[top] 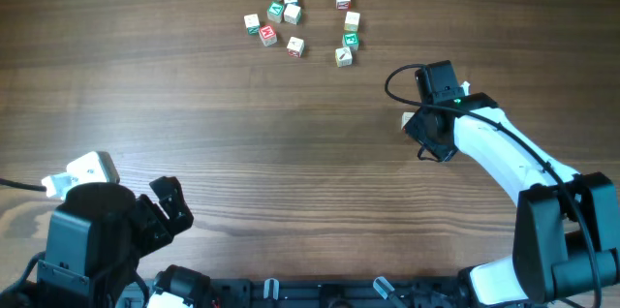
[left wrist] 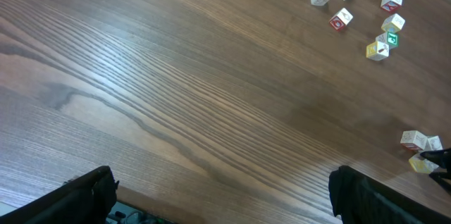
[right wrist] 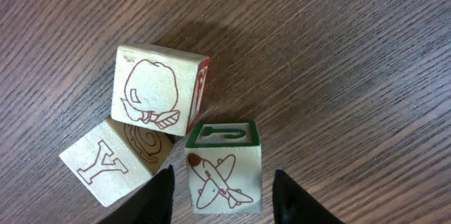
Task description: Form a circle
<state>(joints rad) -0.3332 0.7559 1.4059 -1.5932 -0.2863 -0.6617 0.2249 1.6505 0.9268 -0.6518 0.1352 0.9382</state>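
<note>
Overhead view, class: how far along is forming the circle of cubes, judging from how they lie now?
Done: little; no ring yet, only a loose clump and a short column. In hand: the right fingers flank the aeroplane cube, two more cubes beside it, away from the others. Left: arranging all into a circle.

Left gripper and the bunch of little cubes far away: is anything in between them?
No. Only bare wooden table lies between the left gripper and the cubes. The overhead view shows it best.
</note>
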